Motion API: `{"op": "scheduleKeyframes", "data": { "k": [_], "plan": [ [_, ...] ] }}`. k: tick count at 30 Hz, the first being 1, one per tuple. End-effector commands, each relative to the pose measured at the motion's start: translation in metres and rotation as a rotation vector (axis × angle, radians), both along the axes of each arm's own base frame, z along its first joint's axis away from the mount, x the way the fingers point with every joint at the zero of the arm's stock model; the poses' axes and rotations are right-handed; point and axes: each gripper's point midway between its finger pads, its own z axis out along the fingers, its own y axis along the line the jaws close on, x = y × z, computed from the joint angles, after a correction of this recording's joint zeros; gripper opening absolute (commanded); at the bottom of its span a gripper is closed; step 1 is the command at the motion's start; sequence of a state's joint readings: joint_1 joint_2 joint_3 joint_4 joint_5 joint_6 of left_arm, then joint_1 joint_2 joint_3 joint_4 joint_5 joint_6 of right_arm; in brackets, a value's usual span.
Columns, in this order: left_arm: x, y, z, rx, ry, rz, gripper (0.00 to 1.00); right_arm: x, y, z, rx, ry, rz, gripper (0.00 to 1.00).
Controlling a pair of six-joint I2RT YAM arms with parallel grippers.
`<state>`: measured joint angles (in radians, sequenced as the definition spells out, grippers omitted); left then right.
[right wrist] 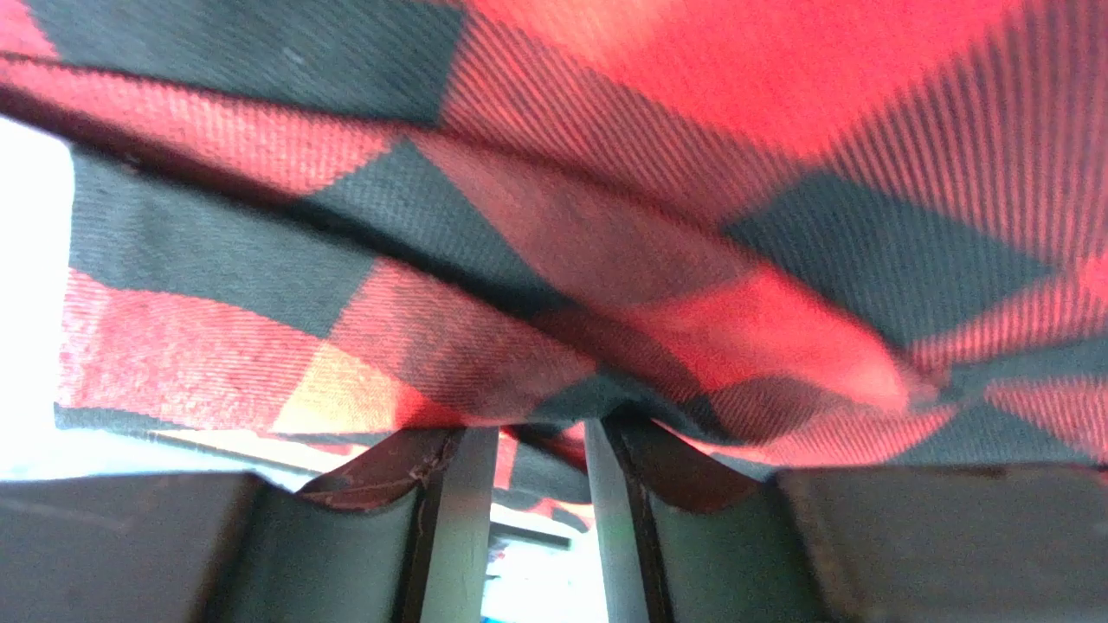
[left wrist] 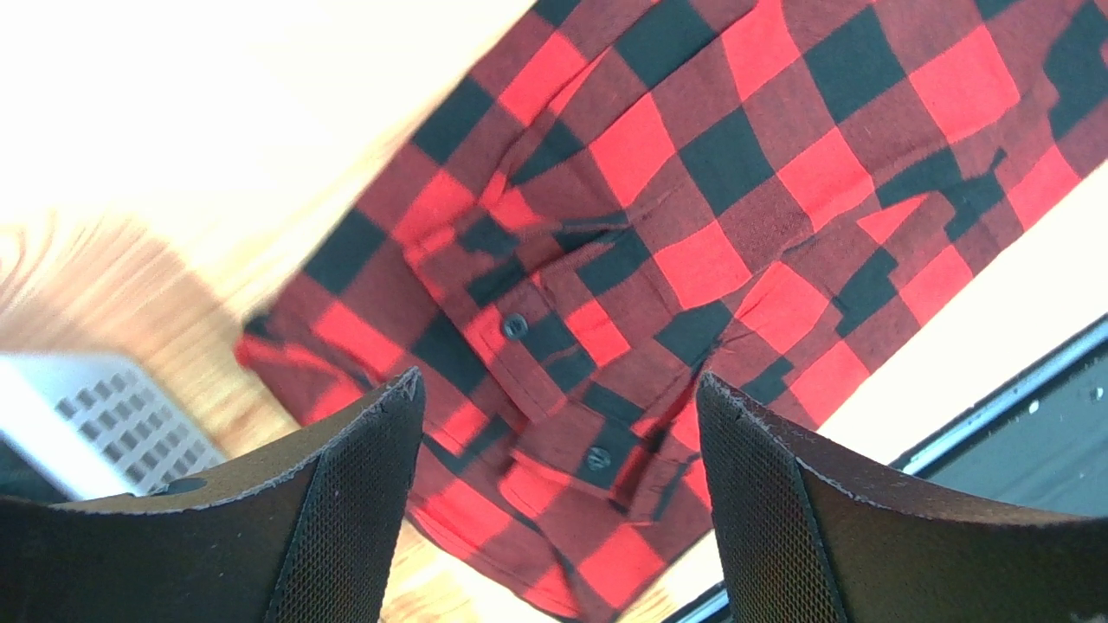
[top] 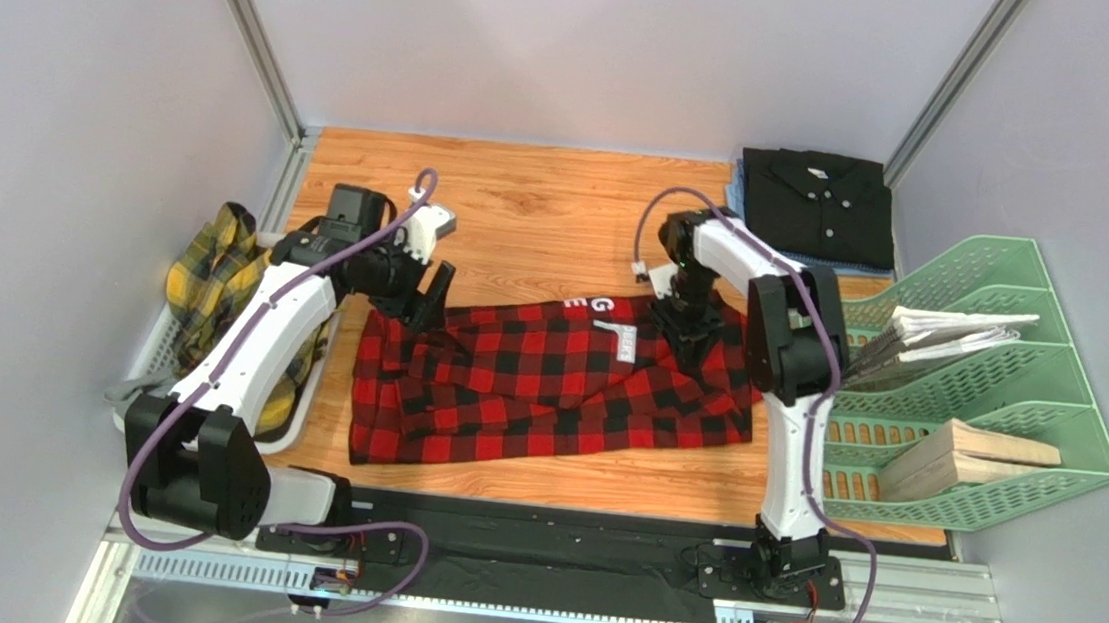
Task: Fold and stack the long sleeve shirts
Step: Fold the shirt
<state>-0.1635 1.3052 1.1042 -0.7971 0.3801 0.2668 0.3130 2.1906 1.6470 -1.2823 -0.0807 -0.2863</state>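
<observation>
The red-and-black check shirt (top: 555,380) with white letters lies spread across the middle of the table. My left gripper (top: 419,292) hovers over its left end, open and empty; in the left wrist view (left wrist: 559,403) a buttoned cuff of the shirt (left wrist: 728,169) lies below the wide-apart fingers. My right gripper (top: 687,331) is down at the shirt's upper right edge, part open under a fold of the cloth (right wrist: 585,260) that drapes over its tips (right wrist: 531,435). The plain black shirt (top: 816,202) lies folded at the back right. The yellow-and-dark plaid shirt (top: 223,290) is bunched at the left.
A white tray (top: 158,352) at the left edge holds the plaid shirt. Green file racks (top: 991,395) with papers and a wooden block stand at the right. A black rail (top: 557,530) runs along the near edge.
</observation>
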Motion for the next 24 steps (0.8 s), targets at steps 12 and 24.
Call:
{"op": "scheduleKeyframes", "data": {
  "k": [12,24],
  "plan": [
    [-0.009,0.026,-0.027,0.075,0.108,-0.156,0.74,0.206,0.104,0.069,0.210,-0.719,0.130,0.38],
    [-0.029,0.007,-0.124,0.421,0.323,-0.521,0.42,0.104,0.079,0.125,0.518,-0.433,-0.156,0.37]
  ]
}}
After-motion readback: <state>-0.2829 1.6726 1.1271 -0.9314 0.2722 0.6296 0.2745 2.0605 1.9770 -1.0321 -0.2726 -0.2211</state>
